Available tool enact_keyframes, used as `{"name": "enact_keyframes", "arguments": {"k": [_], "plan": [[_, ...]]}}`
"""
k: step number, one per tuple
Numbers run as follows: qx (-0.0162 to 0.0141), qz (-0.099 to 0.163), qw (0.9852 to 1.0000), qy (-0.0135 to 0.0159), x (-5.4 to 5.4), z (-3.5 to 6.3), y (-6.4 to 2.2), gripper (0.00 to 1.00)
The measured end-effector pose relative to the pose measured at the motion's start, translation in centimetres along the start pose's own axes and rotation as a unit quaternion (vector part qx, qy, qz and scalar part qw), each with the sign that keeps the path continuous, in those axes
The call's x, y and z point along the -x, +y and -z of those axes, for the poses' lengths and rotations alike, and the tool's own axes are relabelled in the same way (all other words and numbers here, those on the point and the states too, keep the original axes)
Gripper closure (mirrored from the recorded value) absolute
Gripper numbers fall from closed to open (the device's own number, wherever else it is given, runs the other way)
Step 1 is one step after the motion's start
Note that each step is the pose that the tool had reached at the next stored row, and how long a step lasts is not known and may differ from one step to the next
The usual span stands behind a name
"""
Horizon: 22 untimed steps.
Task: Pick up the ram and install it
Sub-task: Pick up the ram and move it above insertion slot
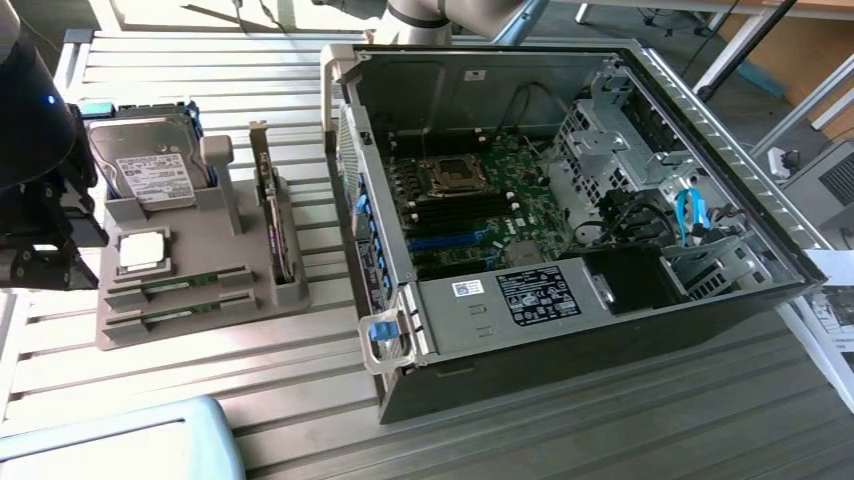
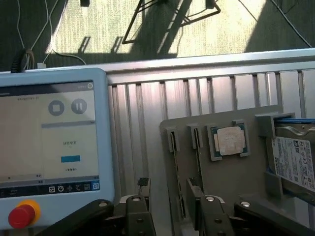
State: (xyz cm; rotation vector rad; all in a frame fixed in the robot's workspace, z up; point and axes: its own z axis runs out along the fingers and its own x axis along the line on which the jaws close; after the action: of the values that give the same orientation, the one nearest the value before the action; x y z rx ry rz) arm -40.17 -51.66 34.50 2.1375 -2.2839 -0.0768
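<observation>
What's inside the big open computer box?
Inside the computer case: a green motherboard with a processor socket, a metal drive cage and blue cables. Whatever lies under the motherboard or behind the cage is covered.

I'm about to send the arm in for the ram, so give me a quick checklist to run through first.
1. Ram available: two ram sticks sit in slots of the holder: ok.
2. Gripper empty, jaws apart: ok.
3. Gripper centred over one stick: a stick shows between the fingers in the wrist view, exact alignment: cannot tell.
4. Computer case open, motherboard exposed: ok.
5. Free memory slot on the motherboard: ok.
6. Teach pendant lies right beside the holder, clearance: cannot tell.
</observation>
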Motion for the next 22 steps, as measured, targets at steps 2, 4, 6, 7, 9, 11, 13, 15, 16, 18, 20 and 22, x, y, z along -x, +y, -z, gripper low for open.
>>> {"name": "enact_keyframes", "arguments": {"k": [2, 4, 6, 7, 9, 11, 13, 15, 16, 18, 20, 22], "plan": [[0.0004, 0.018, 0.9998, 0.0009, 0.0, -0.45, -0.08, 0.58], [0.0012, 0.048, 0.9988, 0.0023, 0.0, -1.20, -0.21, 0.58], [0.0020, 0.080, 0.9968, 0.0046, 0.0, -2.14, -0.57, 0.58], [0.0021, 0.087, 0.9962, 0.0052, 0.0, -2.44, -0.74, 0.58], [0.0023, 0.094, 0.9955, 0.0062, 0.0, -2.92, -1.40, 0.58], [0.0024, 0.095, 0.9955, 0.0062, 0.1, -3.46, -2.96, 0.58], [0.0024, 0.095, 0.9955, 0.0062, 0.4, -3.99, -3.88, 0.58], [0.0024, 0.095, 0.9955, 0.0063, 1.1, -4.54, -3.96, 0.58], [0.0024, 0.095, 0.9955, 0.0063, 1.7, -4.93, -3.94, 0.58], [0.0023, 0.095, 0.9955, 0.0064, 2.2, -5.55, -3.95, 0.58], [0.0025, 0.095, 0.9955, 0.0065, 2.2, -6.05, -3.97, 0.58], [0.0024, 0.095, 0.9955, 0.0065, 2.2, -6.48, -3.99, 0.58]]}}
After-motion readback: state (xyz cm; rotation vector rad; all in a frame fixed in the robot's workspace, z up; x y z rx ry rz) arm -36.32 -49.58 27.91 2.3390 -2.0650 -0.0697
